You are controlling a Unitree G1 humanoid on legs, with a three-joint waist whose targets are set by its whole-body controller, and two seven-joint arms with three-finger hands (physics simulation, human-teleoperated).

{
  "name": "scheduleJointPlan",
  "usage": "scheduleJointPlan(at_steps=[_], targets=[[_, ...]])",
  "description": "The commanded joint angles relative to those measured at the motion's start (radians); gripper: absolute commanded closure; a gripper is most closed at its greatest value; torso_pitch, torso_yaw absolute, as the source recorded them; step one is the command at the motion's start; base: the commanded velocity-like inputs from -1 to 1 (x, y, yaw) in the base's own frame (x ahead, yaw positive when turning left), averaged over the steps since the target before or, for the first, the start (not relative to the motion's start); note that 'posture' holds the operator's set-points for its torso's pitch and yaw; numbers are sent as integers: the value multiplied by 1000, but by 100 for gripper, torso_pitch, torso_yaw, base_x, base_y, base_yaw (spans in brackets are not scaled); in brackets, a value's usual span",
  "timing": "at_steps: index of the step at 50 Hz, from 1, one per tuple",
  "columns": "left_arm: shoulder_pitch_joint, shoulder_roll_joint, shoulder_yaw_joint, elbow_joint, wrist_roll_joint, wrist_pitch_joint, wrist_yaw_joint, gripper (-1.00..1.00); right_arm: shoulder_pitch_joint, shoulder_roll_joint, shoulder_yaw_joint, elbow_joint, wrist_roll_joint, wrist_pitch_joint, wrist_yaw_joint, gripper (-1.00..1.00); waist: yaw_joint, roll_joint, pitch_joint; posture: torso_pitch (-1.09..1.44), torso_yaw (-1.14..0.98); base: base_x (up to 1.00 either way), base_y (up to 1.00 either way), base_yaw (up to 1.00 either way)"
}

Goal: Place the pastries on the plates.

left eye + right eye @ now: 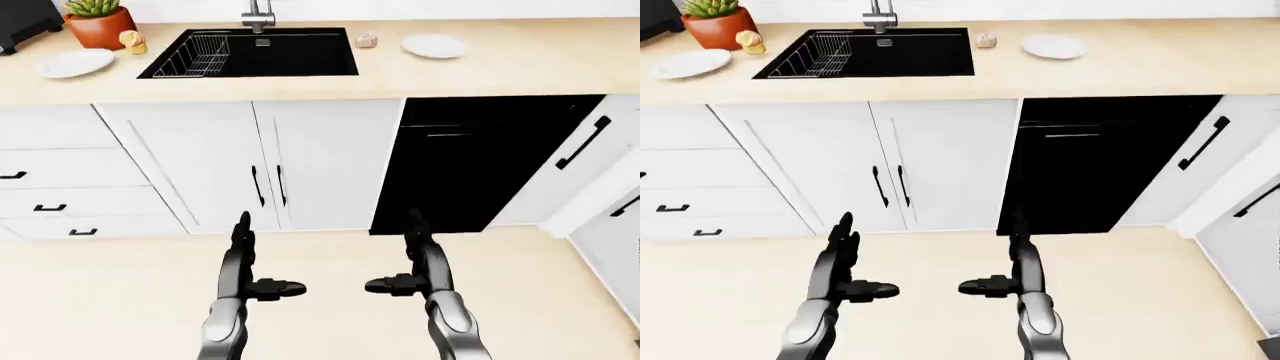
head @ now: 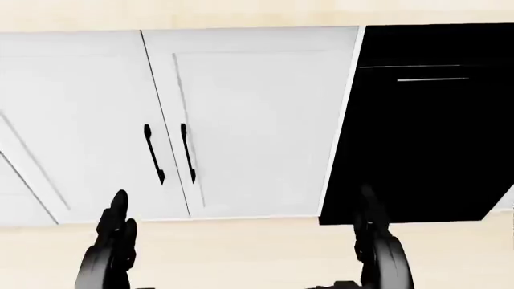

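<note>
Two white plates lie on the wooden counter: one plate (image 1: 76, 63) at the far left, another plate (image 1: 434, 46) right of the sink. A small yellowish pastry (image 1: 132, 42) stands by the plant pot. A pale round pastry (image 1: 366, 40) sits just right of the sink. My left hand (image 1: 252, 259) and right hand (image 1: 408, 255) hang low over the floor, fingers spread, both open and holding nothing, well short of the counter.
A black sink (image 1: 255, 52) with a wire rack (image 1: 195, 57) and a tap (image 1: 258, 15) is set in the counter. A potted succulent (image 1: 98, 22) stands at top left. White cabinet doors (image 1: 260, 165), drawers (image 1: 60, 180) and a black dishwasher (image 1: 480, 161) lie below.
</note>
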Motion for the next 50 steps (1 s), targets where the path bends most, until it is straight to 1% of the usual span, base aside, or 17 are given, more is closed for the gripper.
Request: scheduleJointPlan(at_steps=[1, 3, 5, 7, 8, 14, 20, 21, 23, 27, 34, 37, 38, 39, 40, 48, 50], targets=[[-32, 15, 4, -218, 3, 58, 3, -100, -73, -6, -28, -193, 49, 36, -12, -100, -2, -8, -1, 0, 0, 0, 0, 0], [-44, 20, 5, -280, 13, 127, -4, -100, -95, -12, -28, -228, 54, 69, -19, -100, 10, 0, -68, 0, 0, 0, 0, 0], [-80, 31, 16, -353, 19, 212, -14, -100, -117, -19, -24, -306, 54, 132, -21, -100, 6, -8, -24, 0, 0, 0, 0, 0], [-115, 40, 27, -401, 28, 272, -22, -100, -145, -28, -31, -376, 58, 200, -25, -100, 10, -6, -70, 0, 0, 0, 0, 0], [-121, 43, 27, -414, 35, 283, -29, -100, -152, -31, -33, -393, 56, 211, -23, -100, 11, -6, -76, 0, 0, 0, 0, 0], [-291, 89, 69, -515, 46, 474, -49, -100, -308, -70, -66, -495, 68, 380, -36, -100, 11, -3, -89, 0, 0, 0, 0, 0], [-482, 136, 95, -450, 39, 534, -45, -100, -506, -107, -85, -443, 104, 448, -75, -100, 10, -1, -88, 0, 0, 0, 0, 0], [-509, 137, 108, -430, 25, 524, -30, -100, -523, -109, -81, -418, 102, 435, -83, -100, 11, 3, -105, 0, 0, 0, -32, 0], [-534, 152, 104, -404, 21, 518, -17, -100, -543, -110, -73, -407, 103, 423, -94, -100, 8, 62, -77, 0, 0, 2, -81, 0], [-614, 186, 113, -343, 3, 512, -9, -100, -618, -128, -81, -372, 121, 436, -104, -100, 14, 77, -81, 0, 0, 7, -88, 0], [-735, 225, 111, -240, -17, 536, -8, -100, -759, -157, -78, -297, 136, 464, -102, -100, 29, 34, -65, 0, 0, 8, -92, 0], [-767, 243, 117, -273, -18, 580, -14, -100, -781, -171, -86, -314, 142, 490, -104, -100, 33, -11, -65, 0, 0, 9, -92, 0], [-769, 252, 112, -275, -10, 586, -18, -100, -788, -175, -90, -317, 144, 494, -108, -100, 32, -35, -69, 0, 0, 9, -91, 0], [-779, 252, 116, -278, -12, 593, -16, -100, -793, -178, -88, -320, 144, 500, -111, -100, 33, -80, -79, 0, 0, 9, -92, 0], [-793, 256, 114, -281, -8, 602, -16, -100, -799, -180, -89, -339, 149, 517, -114, -100, 34, -81, -77, 0, 0, 9, -92, 0], [-807, 271, 125, -336, -9, 649, -9, -100, -797, -180, -94, -379, 177, 532, -140, -100, 6, -3, -32, 0, 0, 9, -92, 0], [-804, 281, 133, -348, -8, 659, -11, -100, -798, -184, -90, -381, 174, 534, -141, -100, 7, 41, -46, 0, 0, 13, -92, 0]])
